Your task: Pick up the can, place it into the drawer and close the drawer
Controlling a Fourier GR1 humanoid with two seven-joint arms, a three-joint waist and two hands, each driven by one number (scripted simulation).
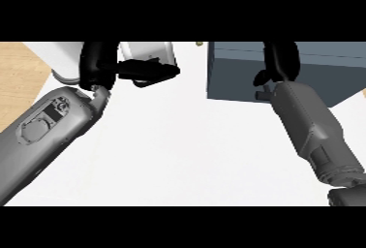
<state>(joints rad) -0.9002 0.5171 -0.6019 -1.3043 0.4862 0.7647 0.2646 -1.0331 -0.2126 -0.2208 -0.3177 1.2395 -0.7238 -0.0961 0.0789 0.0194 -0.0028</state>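
the left hand (136,68) stretches out in front of the white appliance on the white surface (186,155), holding no can; the drawer (286,72) lies to its right, under the right hand (279,68), whose fingers i cannot tell

Two grey forearms end in a black left hand (107,65) and right hand (280,63); the left bears what seems a round panel.

A kitchen-like work area: a plain white counter top (186,155) fills the view, with a strip of light wood flooring (18,72) showing at the far left. A blue-grey drawer unit (236,72) stands far right, and a white appliance-like block (150,51) sits far left.
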